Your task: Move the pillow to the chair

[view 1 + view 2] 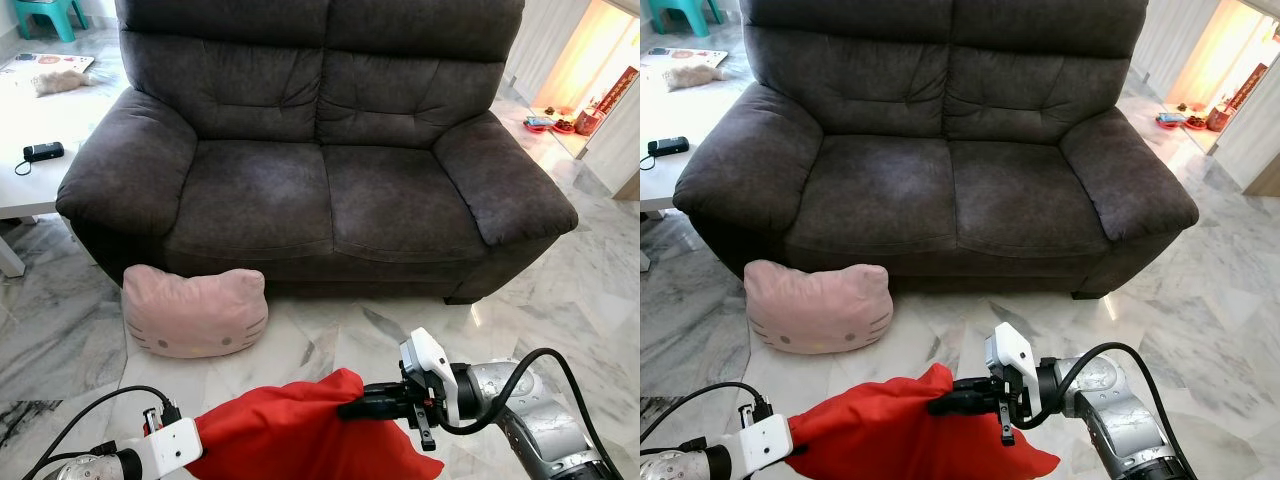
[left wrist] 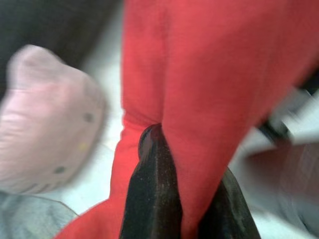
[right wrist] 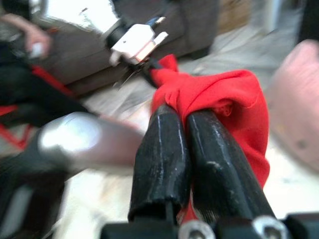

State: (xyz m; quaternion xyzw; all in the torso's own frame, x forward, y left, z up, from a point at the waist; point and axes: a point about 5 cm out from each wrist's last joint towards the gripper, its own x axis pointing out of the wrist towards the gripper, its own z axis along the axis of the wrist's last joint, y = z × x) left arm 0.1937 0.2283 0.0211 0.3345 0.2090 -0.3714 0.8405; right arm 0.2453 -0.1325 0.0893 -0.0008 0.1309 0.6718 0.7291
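I hold a red cloth (image 1: 290, 430) low in front of me, stretched between both arms above the marble floor. My right gripper (image 1: 350, 408) is shut on the cloth's upper right corner, its black fingers (image 3: 199, 154) pinching red fabric. My left gripper (image 2: 164, 164) is shut on the cloth's left side, the cloth squeezed between its dark fingers (image 2: 152, 194). A dark grey two-seat sofa (image 1: 320, 190) stands straight ahead, its seat bare. A pink cat-face pillow (image 1: 195, 312) lies on the floor against the sofa's front left.
A white low table (image 1: 40, 170) with a small black device (image 1: 42, 152) stands at the left. A teal stool (image 1: 45, 15) is at the far back left. Small items (image 1: 560, 122) lie on the floor by a doorway at the right.
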